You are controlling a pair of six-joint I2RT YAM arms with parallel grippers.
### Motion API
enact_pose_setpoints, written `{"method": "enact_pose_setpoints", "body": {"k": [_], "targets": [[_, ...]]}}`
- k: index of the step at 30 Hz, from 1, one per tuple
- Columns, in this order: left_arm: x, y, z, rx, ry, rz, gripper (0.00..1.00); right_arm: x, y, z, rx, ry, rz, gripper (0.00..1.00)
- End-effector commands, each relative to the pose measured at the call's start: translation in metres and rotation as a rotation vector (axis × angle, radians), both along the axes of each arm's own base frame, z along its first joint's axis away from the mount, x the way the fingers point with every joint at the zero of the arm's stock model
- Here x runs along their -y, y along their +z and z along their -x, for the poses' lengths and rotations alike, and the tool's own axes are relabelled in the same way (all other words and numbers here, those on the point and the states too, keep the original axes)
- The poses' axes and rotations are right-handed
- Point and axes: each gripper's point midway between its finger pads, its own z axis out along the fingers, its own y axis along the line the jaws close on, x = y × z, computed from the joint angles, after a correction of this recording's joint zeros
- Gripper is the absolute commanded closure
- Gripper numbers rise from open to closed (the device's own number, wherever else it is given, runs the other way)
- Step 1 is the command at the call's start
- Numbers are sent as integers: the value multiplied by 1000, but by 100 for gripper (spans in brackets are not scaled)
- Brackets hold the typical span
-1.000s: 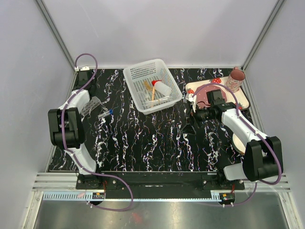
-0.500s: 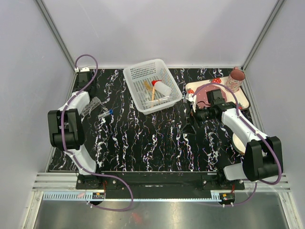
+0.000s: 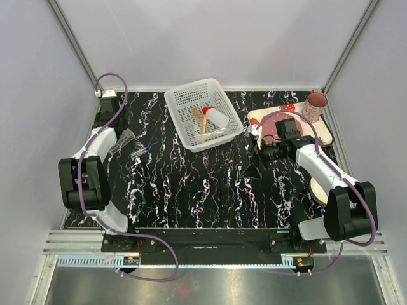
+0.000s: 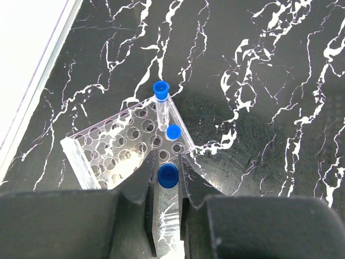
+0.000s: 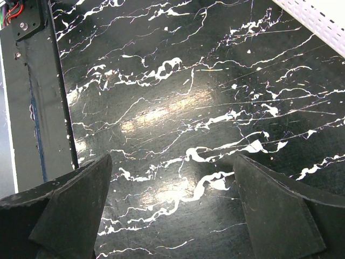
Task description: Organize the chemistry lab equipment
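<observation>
Blue-capped tube (image 4: 167, 176) pinched in the left gripper (image 4: 167, 188), right over the clear rack (image 4: 108, 156)!

The tube sits between the narrowed fingers, cap forward, just above the rack's near corner; two more capped tubes (image 4: 172, 132) sit in the rack beyond it, at the table's (image 5: 178, 108) far left. Over on the right, the right gripper (image 5: 172, 216) hangs spread wide above bare marble, holding nothing. The squeeze bottle (image 3: 216, 117) and sticks (image 3: 198, 117) lie in the white basket (image 3: 184, 101).

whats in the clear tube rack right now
Two blue-capped tubes sit along the rack edge: a leaning tube and an upright tube. Other visible holes look empty. The left gripper, holding a third tube, covers the near corner.
</observation>
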Motion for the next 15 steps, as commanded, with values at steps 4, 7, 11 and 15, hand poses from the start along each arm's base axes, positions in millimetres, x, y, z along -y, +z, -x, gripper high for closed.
{"method": "enact_pose_setpoints", "body": {"k": [4, 7, 11, 15], "targets": [[-32, 26, 7, 109, 75, 51, 92, -1, 10, -9, 49, 6, 0, 0], [-43, 27, 9, 118, 98, 70, 92, -1, 10, -9, 47, 7, -1, 0], [-55, 21, 5, 100, 119, 83, 92, -1, 10, -9, 46, 10, -3, 0], [-62, 19, -9, 87, 122, 89, 92, -1, 8, -10, 42, 8, 1, 0]]}}
